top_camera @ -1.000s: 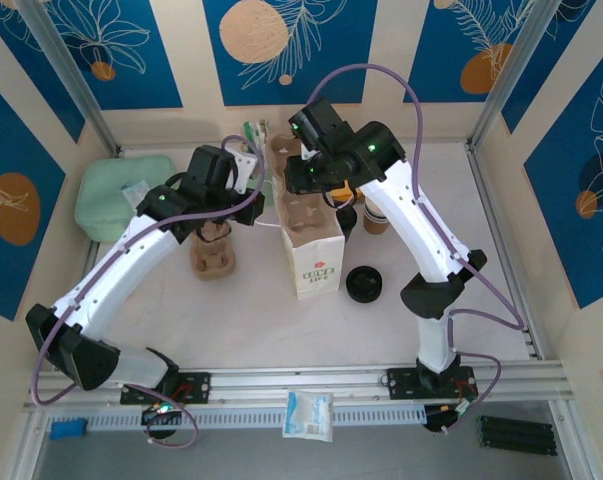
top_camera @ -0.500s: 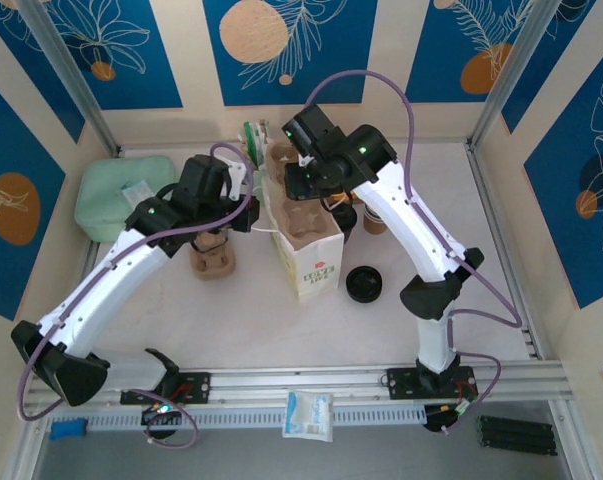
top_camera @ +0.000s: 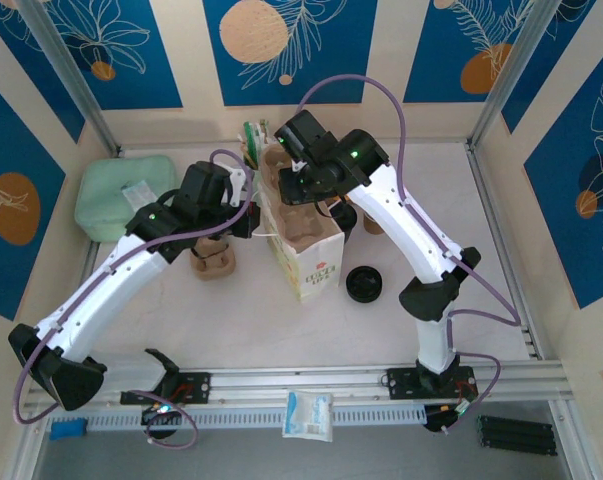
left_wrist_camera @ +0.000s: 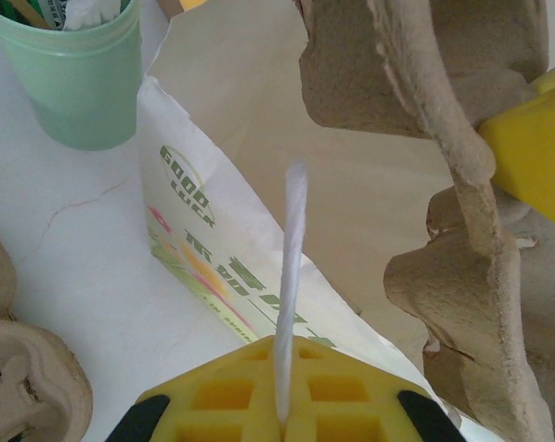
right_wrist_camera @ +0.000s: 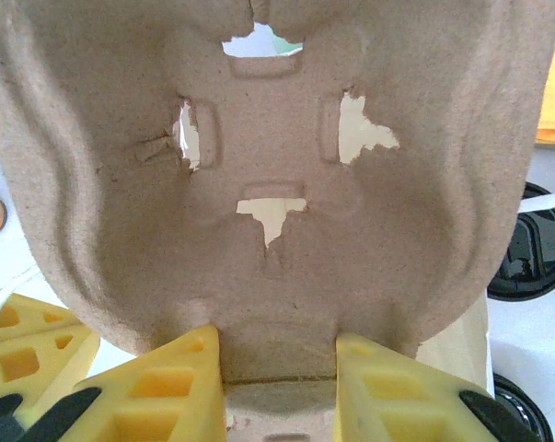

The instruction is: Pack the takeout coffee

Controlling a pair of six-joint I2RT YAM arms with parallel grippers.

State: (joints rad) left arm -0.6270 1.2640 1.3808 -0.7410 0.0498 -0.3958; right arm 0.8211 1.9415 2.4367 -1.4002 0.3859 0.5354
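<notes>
Pulp carrier (right_wrist_camera: 259,166) — clamped in the right gripper (right_wrist_camera: 277,345), upper centre, over the bag (top_camera: 316,262). Left gripper (left_wrist_camera: 279,368), closed, pinches the bag's handle (left_wrist_camera: 294,258); hold the mouth wide and lower the carrier level. Cups (top_camera: 372,224) stand just right of the bag, half hidden.

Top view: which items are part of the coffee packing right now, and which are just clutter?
In use: paper bag, handle pinched by left gripper; pulp carrier held by right gripper at the bag's mouth.
Lying about: second carrier, green cup, mint-green pack, white packet on the rail.
</notes>
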